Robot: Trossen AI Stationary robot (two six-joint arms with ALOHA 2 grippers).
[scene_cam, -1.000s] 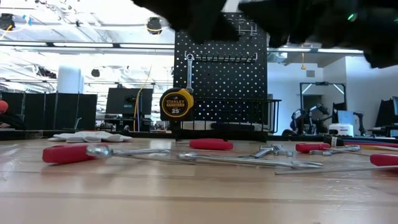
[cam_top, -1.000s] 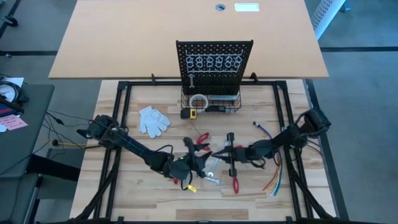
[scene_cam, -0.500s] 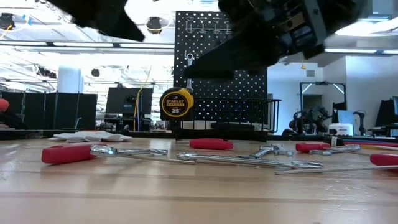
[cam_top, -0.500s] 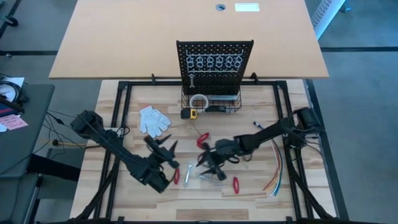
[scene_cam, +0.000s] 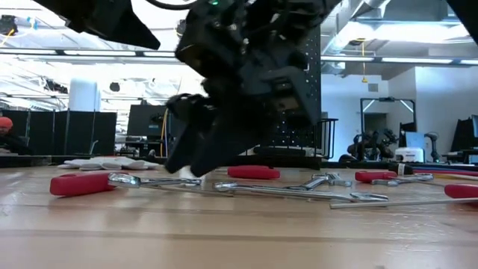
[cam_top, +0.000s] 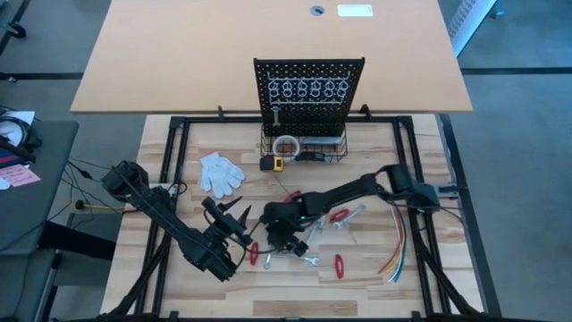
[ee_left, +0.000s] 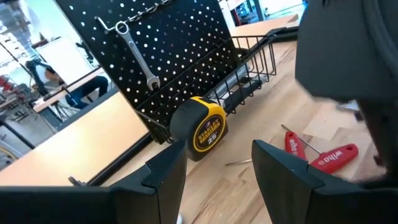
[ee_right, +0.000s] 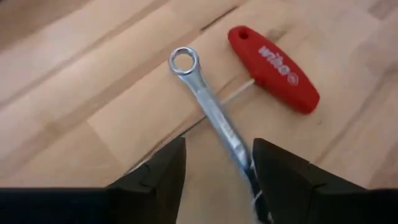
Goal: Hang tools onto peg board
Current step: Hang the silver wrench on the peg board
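right hand (ee_right: 214,171): open, low over wrench (ee_right: 211,118) lying on tabletop (ee_right: 93,93) | left hand (ee_left: 214,165): open, idle | risk: fingers close off-centre, wrench skids

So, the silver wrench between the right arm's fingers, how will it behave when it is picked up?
The wrench looks like solid metal, so probably stiff and heavy for its size. Its polished, thin shank may slip or swing between the open right gripper fingers. Lying flat on the table, it should not roll, but may be hard to get under.
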